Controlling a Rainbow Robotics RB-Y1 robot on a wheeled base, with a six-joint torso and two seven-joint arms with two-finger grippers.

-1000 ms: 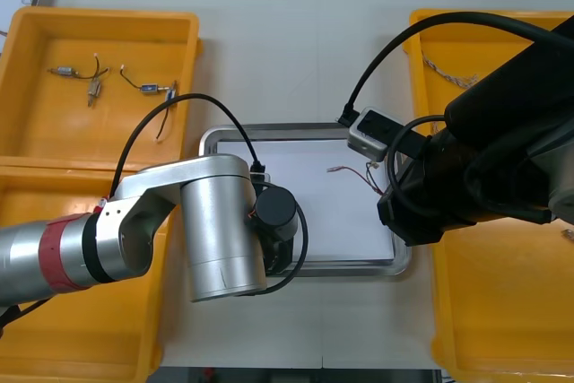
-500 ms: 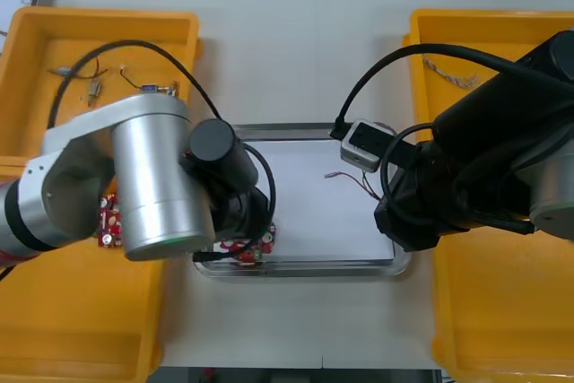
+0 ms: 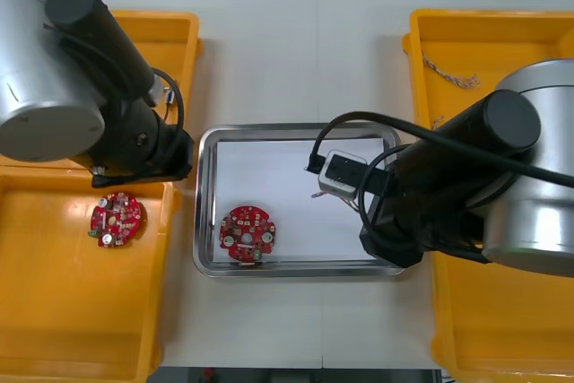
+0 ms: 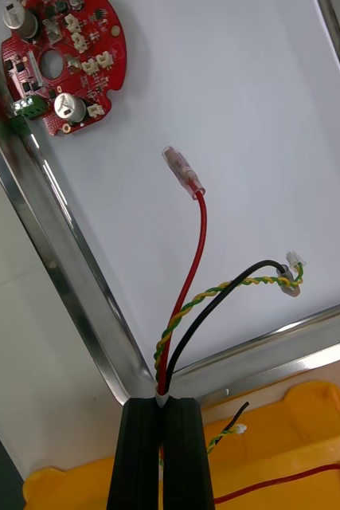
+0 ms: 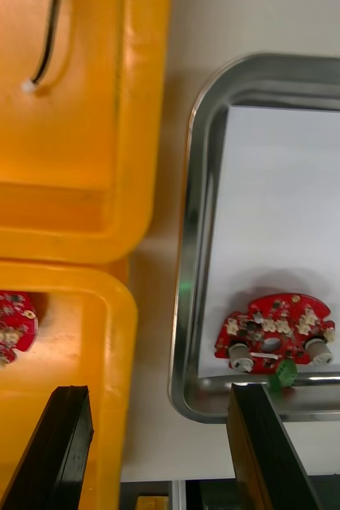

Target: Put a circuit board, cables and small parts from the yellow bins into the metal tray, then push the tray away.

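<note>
holding cables in my right claw over the tray; left claw wide open above the bench, board in tray.

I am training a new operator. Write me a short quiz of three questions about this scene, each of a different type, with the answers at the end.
1. True or false: the red circuit board inside the metal tray lies at the tray's far right corner.
2. What is the right hand holding above the tray? A: a circuit board. B: a bundle of cables. C: nothing.
3. Fill in: the fingers of the left hand are ____ (open or shut).

Key: 1 false, it lies at the near left corner; 2 B; 3 open.
</note>
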